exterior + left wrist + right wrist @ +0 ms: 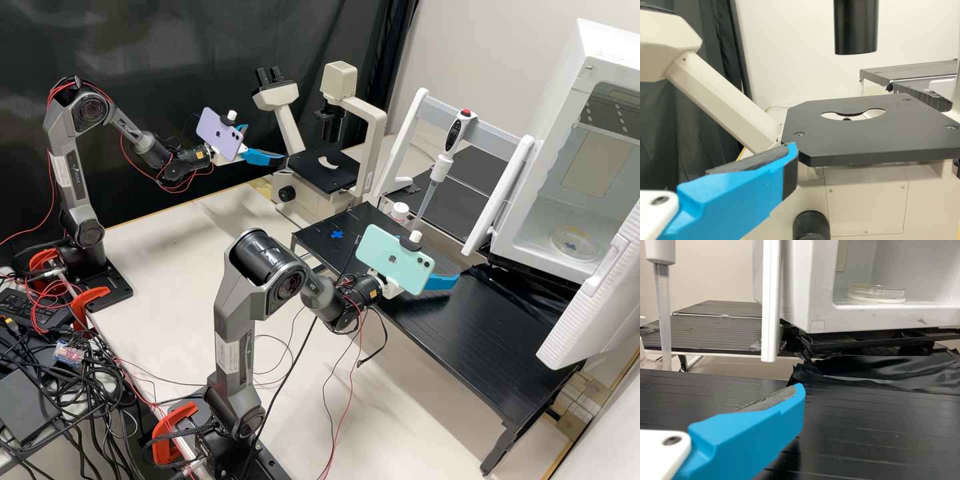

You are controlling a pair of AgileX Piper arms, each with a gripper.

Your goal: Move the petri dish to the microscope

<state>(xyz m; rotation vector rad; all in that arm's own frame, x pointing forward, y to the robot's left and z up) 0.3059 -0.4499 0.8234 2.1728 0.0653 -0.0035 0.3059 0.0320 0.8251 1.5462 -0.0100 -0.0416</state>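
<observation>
Left pincer outstretched beside microscope

A clear, shallow, round petri dish lay flat inside a white box at the right, well apart from the upright cream microscope, black-staged, at the back, near the middle.

two arms, two phones, one microscope, one pipette; one white cabinet, one petri dish

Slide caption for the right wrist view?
Petri dish inside the open white chamber, seen past a blue finger over the black bench.
</observation>
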